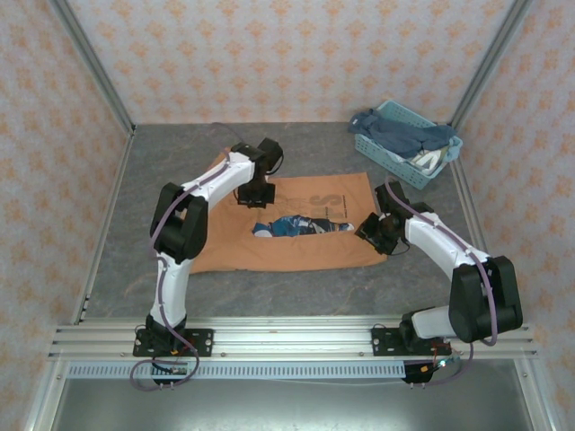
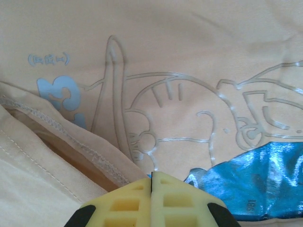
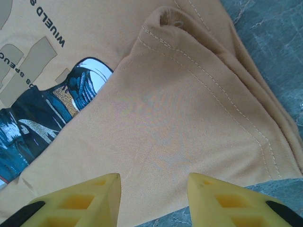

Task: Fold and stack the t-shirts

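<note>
Left end effector [image 2: 151,177] closed, t-shirt [image 2: 189,71] edge beside (right end effector [image 3: 154,179] partly open)

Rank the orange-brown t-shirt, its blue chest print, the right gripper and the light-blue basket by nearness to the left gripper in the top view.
1. orange-brown t-shirt: directly under the left gripper.
2. blue chest print: just to its right, mid-shirt.
3. right gripper: at the shirt's right edge.
4. light-blue basket: far right corner of the table.
</note>
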{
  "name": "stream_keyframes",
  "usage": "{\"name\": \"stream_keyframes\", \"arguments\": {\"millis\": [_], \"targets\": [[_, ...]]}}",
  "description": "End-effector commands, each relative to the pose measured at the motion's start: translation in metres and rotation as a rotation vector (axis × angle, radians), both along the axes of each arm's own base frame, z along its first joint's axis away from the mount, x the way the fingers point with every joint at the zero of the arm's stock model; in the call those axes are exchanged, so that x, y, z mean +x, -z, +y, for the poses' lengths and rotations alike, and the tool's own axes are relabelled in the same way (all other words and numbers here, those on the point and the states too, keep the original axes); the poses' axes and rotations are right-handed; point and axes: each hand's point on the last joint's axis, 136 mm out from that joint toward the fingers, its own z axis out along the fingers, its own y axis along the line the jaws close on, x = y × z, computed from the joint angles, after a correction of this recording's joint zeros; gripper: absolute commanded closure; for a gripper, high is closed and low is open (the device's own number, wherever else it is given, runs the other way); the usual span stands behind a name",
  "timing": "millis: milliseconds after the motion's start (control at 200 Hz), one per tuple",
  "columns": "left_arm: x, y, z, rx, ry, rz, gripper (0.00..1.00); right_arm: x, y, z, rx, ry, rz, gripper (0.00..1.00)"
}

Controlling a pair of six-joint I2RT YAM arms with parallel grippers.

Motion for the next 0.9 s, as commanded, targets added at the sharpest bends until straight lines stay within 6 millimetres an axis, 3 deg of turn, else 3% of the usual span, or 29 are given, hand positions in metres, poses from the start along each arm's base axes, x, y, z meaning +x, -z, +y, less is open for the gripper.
{"name": "stream_keyframes", "arguments": {"millis": [0,120,230,360,470,590,691,786,896], "targets": [[-0.012,0.012,0.016,0.12,0.051,0.087,0.98,-0.002,0.004,0.002,0.002,0.004,0.008,0.58],[-0.006,0.006,0.011,0.133,0.075,0.051,0.57,-0.002,0.004,0.002,0.005,0.003,0.008,0.58],[0.002,-0.018,0.007,0.107,0.055,-0.051,0.45,-0.002,0.004,0.002,0.005,0.001,0.008,0.58],[-0.001,-0.054,0.01,0.061,-0.005,-0.164,0.42,-0.002,0.005,0.001,-0.002,0.001,0.011,0.58],[-0.025,-0.074,0.049,0.06,-0.181,-0.176,0.41,-0.003,0.007,-0.001,-0.015,-0.001,0.014,0.58],[-0.079,-0.052,0.118,0.046,-0.513,-0.054,0.5,-0.005,0.012,-0.003,-0.03,0.0,0.021,0.58],[-0.121,-0.027,0.157,0.008,-0.721,0.034,0.55,-0.006,0.015,-0.008,-0.053,-0.003,0.035,0.58],[-0.15,-0.013,0.184,0.01,-0.864,0.079,0.55,-0.008,0.019,-0.015,-0.083,-0.003,0.059,0.58],[-0.167,0.002,0.194,-0.014,-0.976,0.115,0.55,-0.013,0.025,-0.024,-0.114,0.004,0.112,0.58]]}}
